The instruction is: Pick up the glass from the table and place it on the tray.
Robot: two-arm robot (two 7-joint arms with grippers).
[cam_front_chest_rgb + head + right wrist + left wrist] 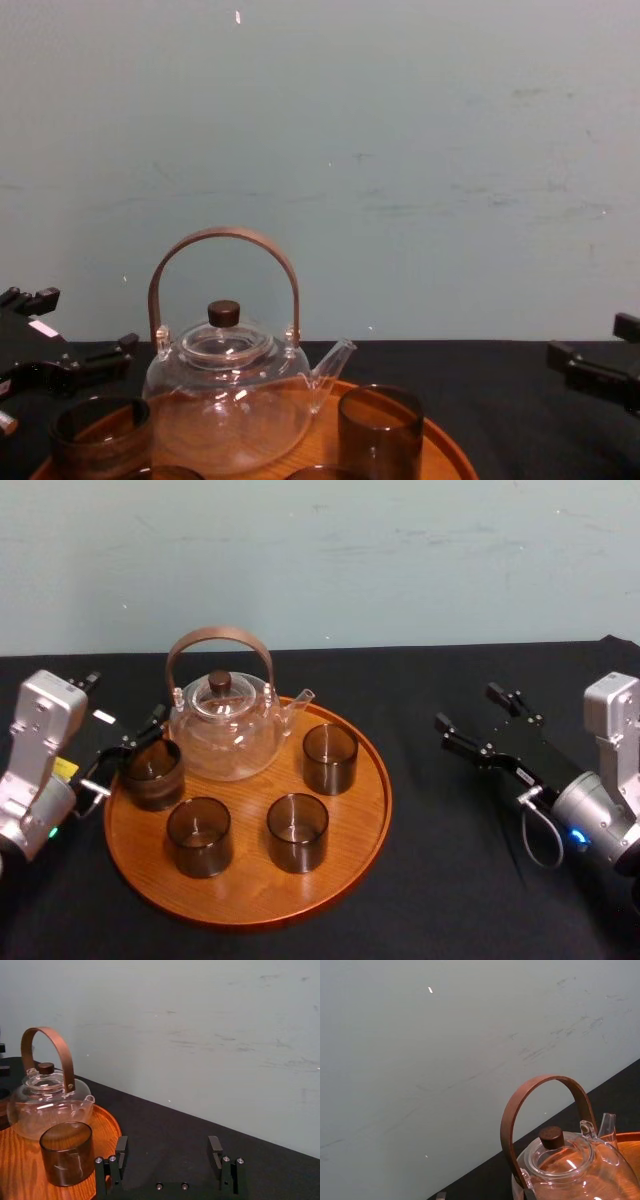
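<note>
- Background: a plain pale wall (320,560) rises behind the table (450,860), whose matte black top spans the full width of the head view
- Tray (240,880): it lies left of centre on the table and carries a clear teapot (225,730) at its far side, plus three other glasses (297,832) spread over its near and right areas
- Task item: the glass (152,773) stands upright on the tray, just inside the left rim and just beside the teapot
- Left gripper (130,748): positioned at the tray's left rim, close against the glass; its fingers are spread apart. The chest view places them above and outboard of the glass rim, so no grip is judged to be in force
- Right gripper (466,708): drawing back above the bare table, well apart from the tray on its right; its fingers are spread and hold nothing
- Step in hand: judged to be the release stage, with the glass set down on the tray
- Next move: draw the right gripper further back to the right; hold the left gripper still and keep both fingers off the glass wall
- Clearances: the teapot and its arched handle (218,640) crowd the inboard side. The table to the left of the tray offers open room
</note>
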